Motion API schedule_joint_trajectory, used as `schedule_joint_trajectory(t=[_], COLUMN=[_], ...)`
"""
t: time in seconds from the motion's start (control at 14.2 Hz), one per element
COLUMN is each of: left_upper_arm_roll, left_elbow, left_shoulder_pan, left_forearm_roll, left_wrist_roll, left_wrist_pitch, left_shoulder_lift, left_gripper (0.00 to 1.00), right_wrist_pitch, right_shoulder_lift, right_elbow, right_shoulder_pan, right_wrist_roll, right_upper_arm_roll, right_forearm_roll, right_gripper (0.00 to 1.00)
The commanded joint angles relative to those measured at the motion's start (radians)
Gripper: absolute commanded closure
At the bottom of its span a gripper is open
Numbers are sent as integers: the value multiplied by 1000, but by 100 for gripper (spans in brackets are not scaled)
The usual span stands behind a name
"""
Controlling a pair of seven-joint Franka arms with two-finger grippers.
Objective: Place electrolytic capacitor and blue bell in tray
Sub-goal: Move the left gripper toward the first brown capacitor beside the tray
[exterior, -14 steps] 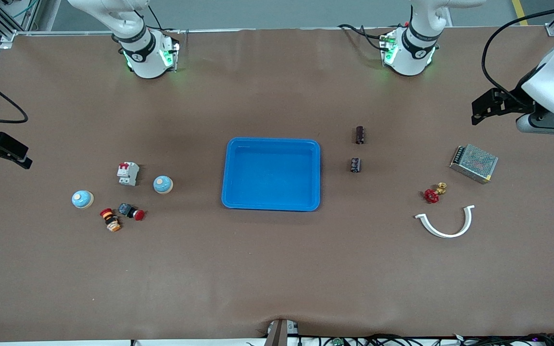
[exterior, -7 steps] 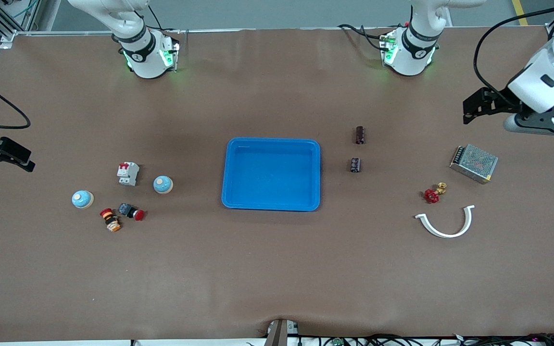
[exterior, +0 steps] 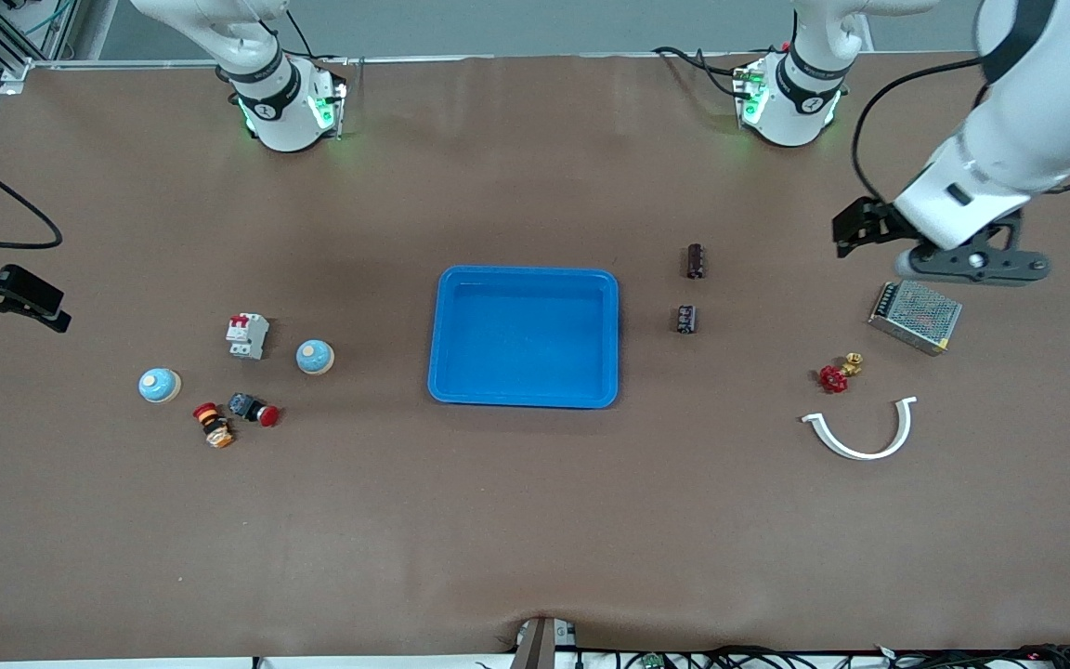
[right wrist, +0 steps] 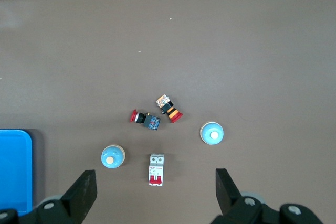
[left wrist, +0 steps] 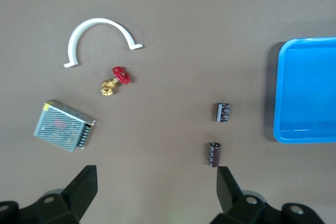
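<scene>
Blue tray: mid-table, nothing in it.
Capacitors: one beside the tray toward the left arm's end; another nearer the front camera.
Bells: one near the tray toward the right arm's end; another farther out.
Left gripper: fingers apart, over bare table near the mesh-cased box.
Right gripper: fingers apart, at the table's edge.

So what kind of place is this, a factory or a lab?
Most likely a robot test lab rather than a factory. Two robot arms are bolted along one edge of a brown covered table, and small electrical parts such as a capacitor lie spread around a blue tray, like a sorting exercise.
</scene>
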Motion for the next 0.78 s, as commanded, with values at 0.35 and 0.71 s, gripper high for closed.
schedule_joint_trajectory(t=[0.35,0.71], left_upper_arm_roll=[-44,-146], left_elbow=[-346,-547], left_shoulder_pan=[8,10], left_forearm_roll=[-109,-158], left_wrist_roll=[-33,-128], left_wrist_pitch=[209,375], left_shoulder_lift=[-156,-227], left_gripper=[0,0], right_wrist_pitch=[-12,-12], right_shoulder_lift=[1,1], right_elbow=[11,11], right_shoulder_pan=[-6,0], right_wrist_roll=[0,6], right_upper_arm_roll=[6,6], right_forearm_roll=[-12,-15], right_gripper=[0,0])
